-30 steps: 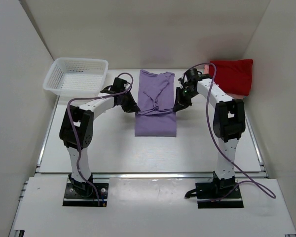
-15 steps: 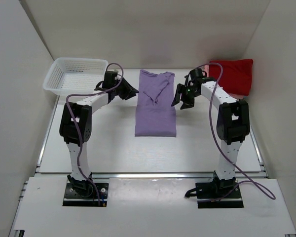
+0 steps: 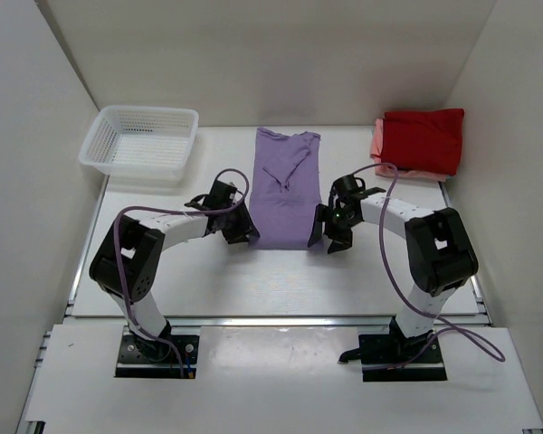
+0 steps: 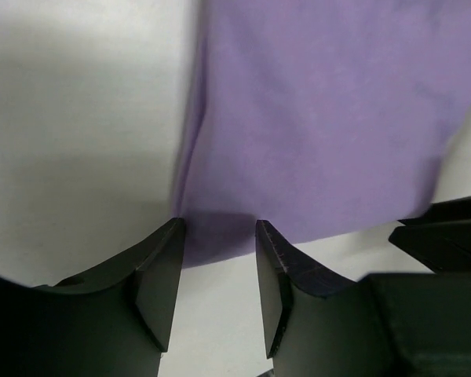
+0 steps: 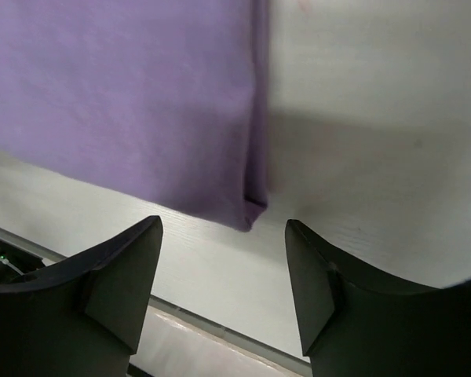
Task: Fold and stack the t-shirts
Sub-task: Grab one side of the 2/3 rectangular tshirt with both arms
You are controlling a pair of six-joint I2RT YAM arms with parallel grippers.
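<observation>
The lavender t-shirt (image 3: 285, 185) lies flat on the table, folded into a long strip with its collar at the far end. My left gripper (image 3: 243, 231) is open at its near left corner; in the left wrist view the corner (image 4: 220, 236) sits between my fingertips (image 4: 218, 236). My right gripper (image 3: 330, 233) is open at the near right corner, with the corner (image 5: 247, 208) just ahead of the gap between the fingertips (image 5: 224, 236). The red t-shirt (image 3: 424, 137) lies folded at the far right on top of the salmon pink one (image 3: 379, 145).
A white lattice basket (image 3: 141, 143) stands at the far left of the table. White walls close in on the left, back and right. The table's near edge (image 3: 281, 318) runs in front of the arm bases.
Both grippers have moved from beside the shirt's middle and far part toward me, down to its near corners. The shirt's sleeves now lie folded in.
</observation>
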